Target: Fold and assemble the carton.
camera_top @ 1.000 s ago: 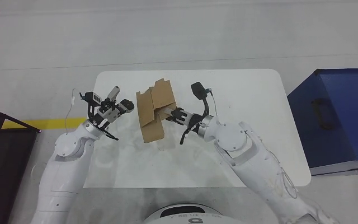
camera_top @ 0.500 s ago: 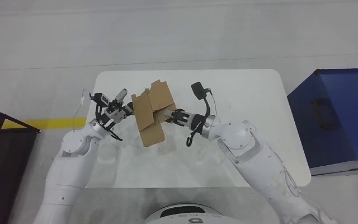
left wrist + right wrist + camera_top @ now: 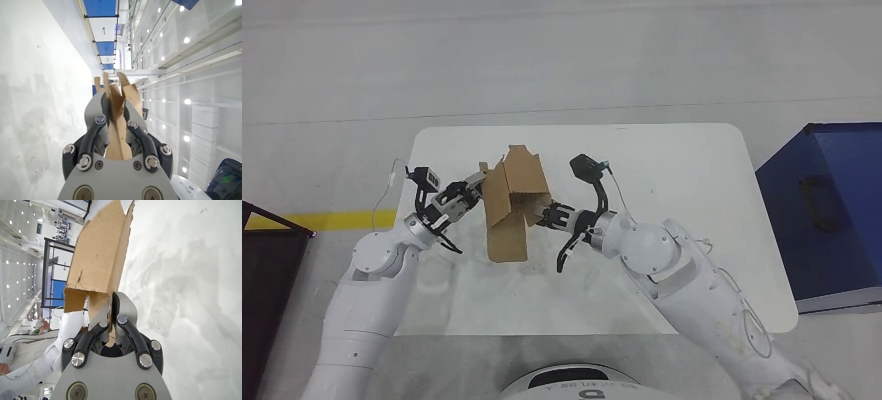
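Observation:
A brown cardboard carton (image 3: 512,205) stands partly opened above the white table (image 3: 672,170), held between both arms. My left gripper (image 3: 478,185) is on its left side, closing on a flap of the carton (image 3: 116,106) that runs between the fingers (image 3: 104,106). My right gripper (image 3: 542,213) is on the carton's right side, shut on a wall edge of the carton (image 3: 98,262) near an open end. The carton's flaps stick up at the far end.
A dark blue bin (image 3: 832,215) stands on the floor beyond the table's right edge. A black frame (image 3: 262,260) sits on the floor at the left, by a yellow floor line (image 3: 337,218).
The carton has been pushed into a more upright, opened shape. My left gripper is closing in from the left onto its flap, and the right arm has shifted slightly left with it.

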